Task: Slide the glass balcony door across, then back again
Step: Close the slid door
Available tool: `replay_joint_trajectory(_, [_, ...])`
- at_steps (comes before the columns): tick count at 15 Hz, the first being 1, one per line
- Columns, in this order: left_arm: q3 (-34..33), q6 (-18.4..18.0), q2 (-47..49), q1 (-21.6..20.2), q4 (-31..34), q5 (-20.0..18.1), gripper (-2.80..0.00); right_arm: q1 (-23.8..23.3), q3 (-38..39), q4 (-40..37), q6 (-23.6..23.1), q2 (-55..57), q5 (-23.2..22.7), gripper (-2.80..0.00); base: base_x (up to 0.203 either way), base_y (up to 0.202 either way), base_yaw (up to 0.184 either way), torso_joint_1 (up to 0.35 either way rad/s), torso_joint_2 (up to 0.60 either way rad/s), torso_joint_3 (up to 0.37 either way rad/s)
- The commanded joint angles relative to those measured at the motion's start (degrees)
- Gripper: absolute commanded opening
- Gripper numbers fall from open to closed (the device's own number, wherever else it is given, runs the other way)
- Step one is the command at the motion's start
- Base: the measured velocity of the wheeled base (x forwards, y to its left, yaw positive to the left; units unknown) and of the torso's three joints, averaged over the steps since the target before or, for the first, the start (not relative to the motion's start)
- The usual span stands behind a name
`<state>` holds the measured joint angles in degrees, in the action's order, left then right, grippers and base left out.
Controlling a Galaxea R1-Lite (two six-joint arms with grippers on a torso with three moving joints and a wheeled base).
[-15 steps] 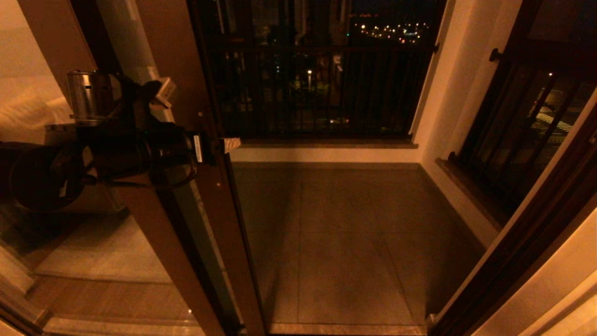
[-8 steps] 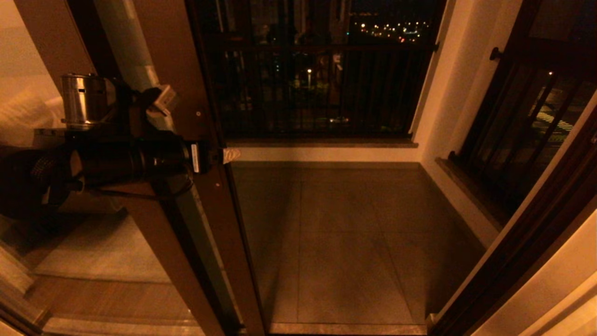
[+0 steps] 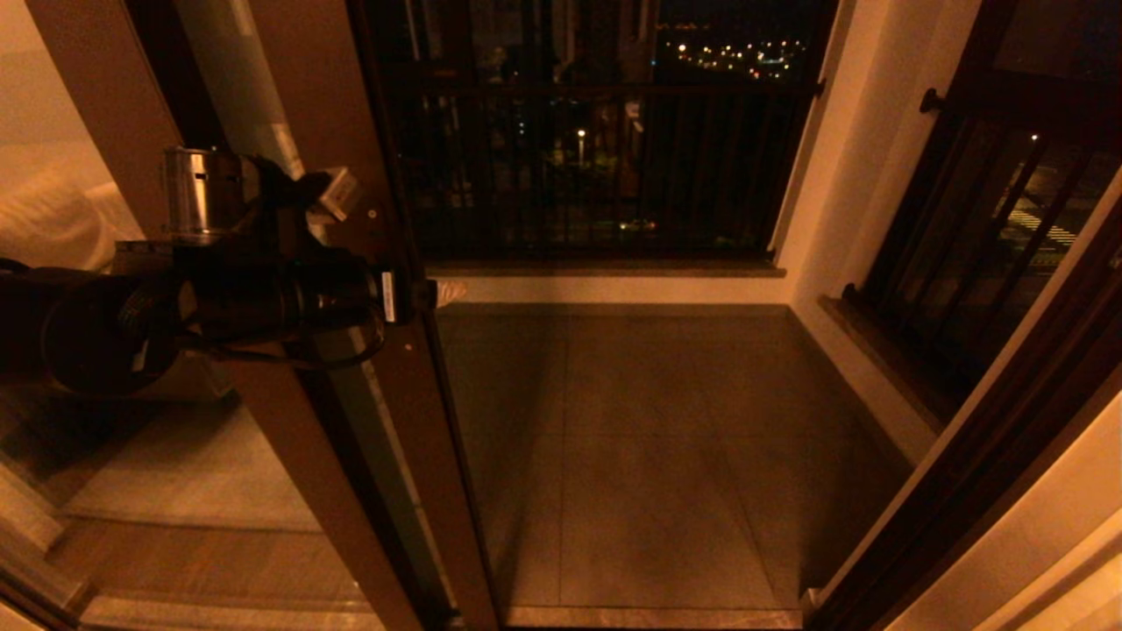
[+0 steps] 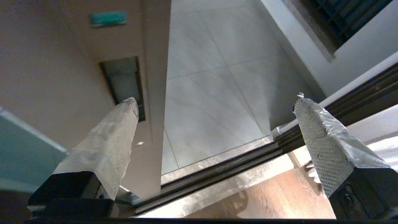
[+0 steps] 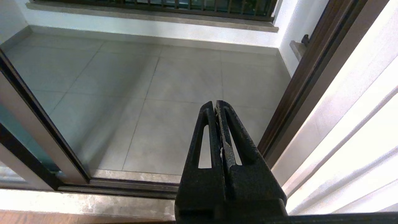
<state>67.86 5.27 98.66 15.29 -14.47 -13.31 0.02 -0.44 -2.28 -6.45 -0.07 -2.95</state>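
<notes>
The glass balcony door (image 3: 399,386) stands at the left of the doorway, its brown stile edge facing the open gap. My left gripper (image 3: 428,294) is open wide at the stile, at mid height. In the left wrist view one taped finger (image 4: 115,137) lies over the stile face beside the slim recessed handle (image 4: 122,84). The other finger (image 4: 317,133) hangs free over the opening, so the left gripper (image 4: 216,102) holds nothing. My right gripper (image 5: 216,107) is shut and empty, low over the threshold; the head view does not show it.
The tiled balcony floor (image 3: 649,438) lies beyond the floor track (image 4: 217,168). A dark railing (image 3: 605,166) closes the far side. The fixed brown frame (image 3: 982,456) bounds the opening on the right. Wood flooring (image 4: 273,199) lies on the near side.
My left arm has shifted a little to the right along the stile, after dipping left half a second ago. The door edge looks unmoved.
</notes>
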Motion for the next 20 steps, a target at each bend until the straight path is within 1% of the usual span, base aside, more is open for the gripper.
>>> replay_joint_trajectory(1, [0.88,0.09,1.84,0.01,-0.12,-0.12,0.0,0.06,0.0,-0.01,-0.06,0.07,-0.04,-2.8,0.0,0.0,0.0,0.0,0.0,0.0])
replay_joint_trajectory(9, [2.89,0.01,3.74,0.17,-0.21,-0.14,0.0,-0.02,0.0,-0.01,-0.06,0.07,-0.04,-2.8,0.0,0.0,0.0,0.0,0.0,0.0])
replay_joint_trajectory(20, [4.03,-0.08,3.73,3.96,-0.21,0.3,0.0,-0.02,0.0,-0.01,-0.06,0.07,-0.04,-2.8,0.0,0.0,0.0,0.0,0.0,0.0])
